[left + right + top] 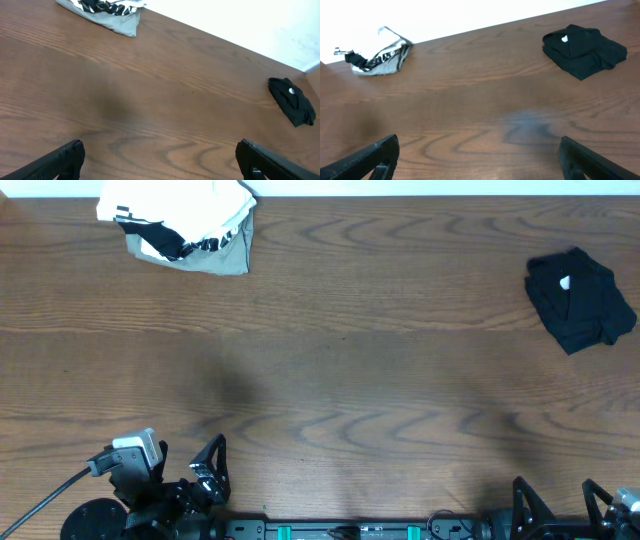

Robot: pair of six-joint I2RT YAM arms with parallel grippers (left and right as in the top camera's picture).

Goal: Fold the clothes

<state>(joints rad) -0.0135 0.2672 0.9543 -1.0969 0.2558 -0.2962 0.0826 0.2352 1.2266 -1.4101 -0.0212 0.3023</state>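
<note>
Looking across the table (350, 360): 2 lots of clothes, both at the far side, well apart from each other and from either arm.

Far left, close to the far edge: a heap (185, 225) of white cloth over white-with-black-print and olive-grey pieces, bunched and overlapping, not squared into a flat stack. Far right: a single black garment (580, 300), drawn into a compact bundle with a small white tag (566, 282) showing, yet lumpy and uneven at the edges. No garment laid flat in the middle for working on.

Parked at the near edge: left gripper (160, 150) with fingers spread wide apart and holding nothing; right gripper (479, 145) likewise wide apart and empty.

Judged from this layout: no fold under way. Hard to tell whether the black garment counts as folded or merely dropped in a wad; if folded, then 1 piece done and the far-left heap left. At best early in the task, with most of it ahead: pulling the heap apart, bringing each piece to the middle, flattening, folding. Cannot tell the number of pieces in the heap; at least 3 colours visible.
</note>
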